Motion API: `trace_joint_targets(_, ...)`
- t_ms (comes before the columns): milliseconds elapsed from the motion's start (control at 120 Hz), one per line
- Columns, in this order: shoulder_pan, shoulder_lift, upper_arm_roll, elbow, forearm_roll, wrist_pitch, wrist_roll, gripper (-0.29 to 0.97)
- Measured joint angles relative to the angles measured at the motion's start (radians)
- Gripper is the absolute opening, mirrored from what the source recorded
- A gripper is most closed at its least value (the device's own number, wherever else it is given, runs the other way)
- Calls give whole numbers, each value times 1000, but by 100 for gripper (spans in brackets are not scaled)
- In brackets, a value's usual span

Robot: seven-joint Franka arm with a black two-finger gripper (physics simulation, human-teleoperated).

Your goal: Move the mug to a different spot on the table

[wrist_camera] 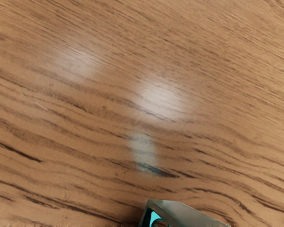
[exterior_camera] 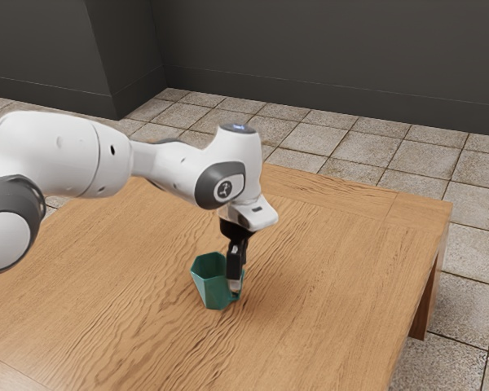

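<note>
A teal mug [exterior_camera: 214, 281] stands on the wooden table [exterior_camera: 334, 269] near its middle. My black gripper [exterior_camera: 235, 281] points straight down at the mug's side toward the exterior view's right. Its fingers [exterior_camera: 237, 259] stand close together, pinching the mug's wall or handle there. The fingertips reach almost to the tabletop. In the wrist view a grey fingertip with a bit of teal shows at the bottom edge, with bare wood grain beyond it.
The table's far edge [exterior_camera: 367, 191] and its edge toward the exterior view's right [exterior_camera: 440, 236] drop to a tiled floor [exterior_camera: 473, 163]. Open wood lies all around the mug. My white arm [exterior_camera: 106, 167] comes in from the exterior view's left.
</note>
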Motion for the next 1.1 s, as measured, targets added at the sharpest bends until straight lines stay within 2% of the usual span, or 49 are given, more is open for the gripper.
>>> trace_joint_targets(33, 0, 1, 0, 0, 3, 0, -6, 64)
trace_joint_targets(158, 1, 0, -1, 1, 27, 5, -33, 30)
trace_joint_targets(233, 0, -2, -1, 2, 47, 7, -48, 16)
trace_joint_targets(467, -1, -19, -1, 2, 78, 14, -91, 7)
trace_joint_targets(533, -1, -31, -1, 1, 82, 13, -101, 7)
trace_joint_targets(667, -1, -89, 11, -24, 93, 7, -120, 3)
trace_joint_targets(883, 0, -202, 89, -148, 109, 7, -150, -7)
trace_joint_targets(1100, 1, -252, 196, -254, 130, 26, -177, -11)
